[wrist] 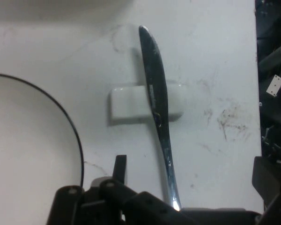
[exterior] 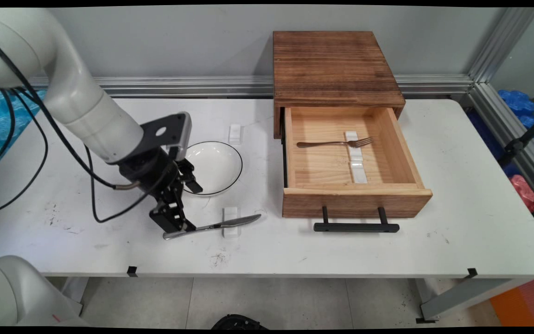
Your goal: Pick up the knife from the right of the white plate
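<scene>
black gripper (exterior: 184, 211) hangs low with fingers spread over the knife (exterior: 212, 226) handle, beside the bowl (exterior: 213, 167).

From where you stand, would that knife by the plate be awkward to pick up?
Probably a little. The knife looks like polished metal, so it is likely stiff but slippery. It lies across a small white rest, so pressing one end could tip it. The gripper is at its handle end, which may let the blade sag if lifted.
</scene>
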Action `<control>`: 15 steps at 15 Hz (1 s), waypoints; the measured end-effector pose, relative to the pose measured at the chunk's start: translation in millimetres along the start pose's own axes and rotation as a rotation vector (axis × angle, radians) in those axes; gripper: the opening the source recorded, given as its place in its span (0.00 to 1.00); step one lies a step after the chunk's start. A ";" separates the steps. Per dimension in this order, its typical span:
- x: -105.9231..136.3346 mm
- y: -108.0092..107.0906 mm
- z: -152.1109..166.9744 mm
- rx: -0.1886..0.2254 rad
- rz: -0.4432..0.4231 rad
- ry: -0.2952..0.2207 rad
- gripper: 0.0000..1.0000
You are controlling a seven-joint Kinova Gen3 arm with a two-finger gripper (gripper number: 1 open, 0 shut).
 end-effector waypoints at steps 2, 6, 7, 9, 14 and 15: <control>-0.1 2.7 7.7 0.003 0.004 -0.002 1.00; 0.7 8.8 27.7 0.012 -0.005 -0.007 1.00; 1.2 9.5 30.7 0.014 -0.009 -0.009 1.00; 2.2 11.1 40.0 0.026 -0.026 -0.013 1.00; 2.7 14.1 58.1 0.053 -0.091 -0.029 1.00; 2.5 14.4 60.9 0.058 -0.104 -0.032 1.00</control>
